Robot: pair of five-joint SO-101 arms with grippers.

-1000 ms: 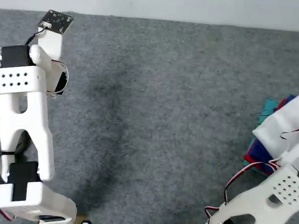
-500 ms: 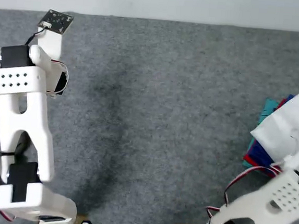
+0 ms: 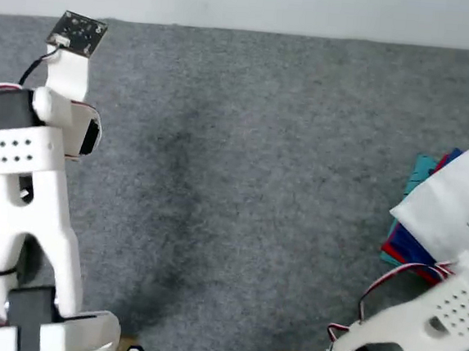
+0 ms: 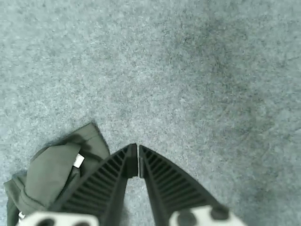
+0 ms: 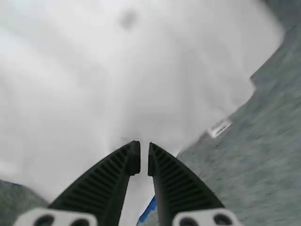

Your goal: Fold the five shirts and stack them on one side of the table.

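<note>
A folded white shirt (image 3: 450,202) tops a stack at the table's right edge, with teal (image 3: 420,171), blue (image 3: 410,236) and red (image 3: 396,254) shirts under it. My right gripper (image 5: 142,153) hovers close over the white shirt (image 5: 141,70), jaws together with nothing between them. Its arm (image 3: 427,324) lies just in front of the stack. A crumpled dark green shirt (image 4: 51,174) lies on the grey mat beside my left gripper (image 4: 138,151), which is shut and empty above bare mat. The left arm (image 3: 20,181) stands along the table's left side.
Grey felt mat (image 3: 242,184) covers the table between the arms, up to a pale wall at the back. A small white label (image 5: 218,128) sticks out at the white shirt's edge. Blue fabric (image 5: 149,207) peeks from beneath the white shirt.
The left arm has risen a little. The right arm has drawn back off the stack toward the front right, uncovering more of the white shirt.
</note>
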